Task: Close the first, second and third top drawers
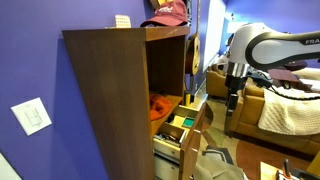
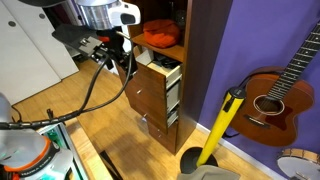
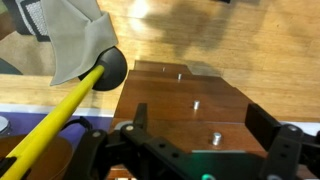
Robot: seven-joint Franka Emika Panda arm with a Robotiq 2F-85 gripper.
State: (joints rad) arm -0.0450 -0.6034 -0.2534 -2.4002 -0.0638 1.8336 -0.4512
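Dark brown wooden drawers [image 3: 178,92] with small knobs jut out in smooth steps. Black tool [image 3: 197,125] hangs near them, spread wide.

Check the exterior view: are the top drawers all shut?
No, the drawers stick out of the cabinet, with a pale inside showing.

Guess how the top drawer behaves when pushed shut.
Top drawer likely slides in stiffly without flexing: solid wood front. Probably light, since it looks shallow. Open gripper may slip off the small knobs; the flat front seems safer.
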